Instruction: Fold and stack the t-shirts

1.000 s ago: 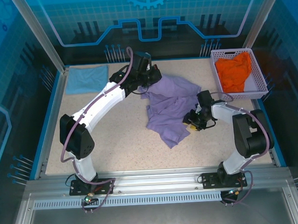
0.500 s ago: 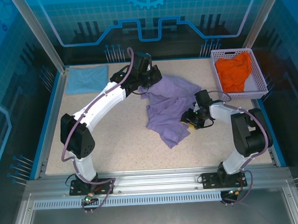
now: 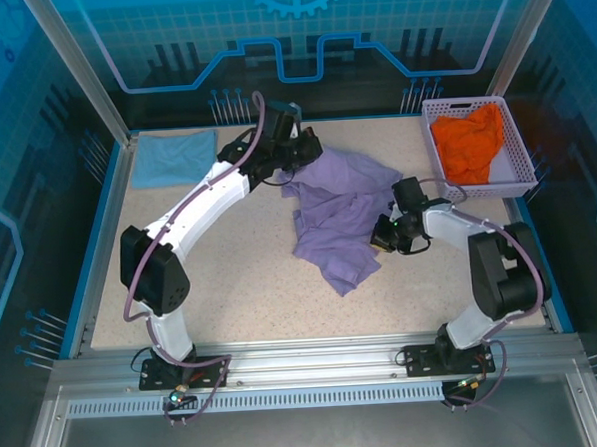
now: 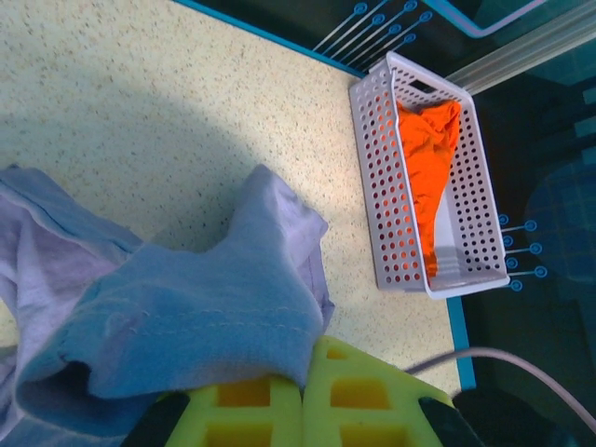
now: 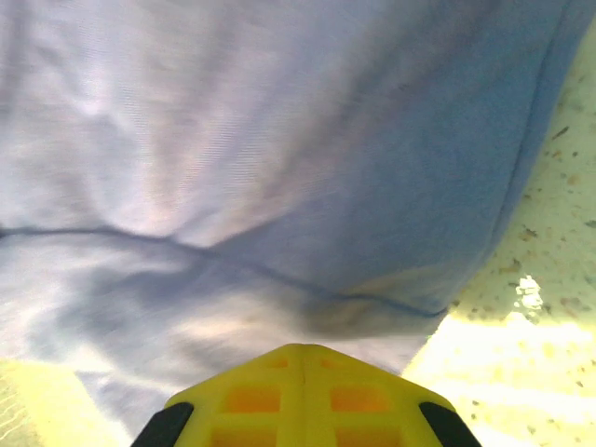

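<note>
found lavender t-shirt (image 3: 338, 216) rumpled on the speckled table (image 3: 231, 267), just right of centre. left gripper (image 3: 300, 155) clamped shut on its far upper corner, cloth bunched over the yellow fingers (image 4: 363, 368). right gripper (image 3: 382, 237) pinched closed on its right edge, low at the table, fabric spread ahead of the tips. noted light blue t-shirt (image 3: 175, 157) lying flat in far left corner. orange t-shirt (image 3: 470, 144) heaped in lattice basket (image 3: 487, 190) at far right.

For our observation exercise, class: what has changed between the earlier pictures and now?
The right gripper edged left and closed on the lavender t-shirt. The left gripper stayed shut on its far corner; light blue t-shirt, orange t-shirt and basket unmoved.
</note>
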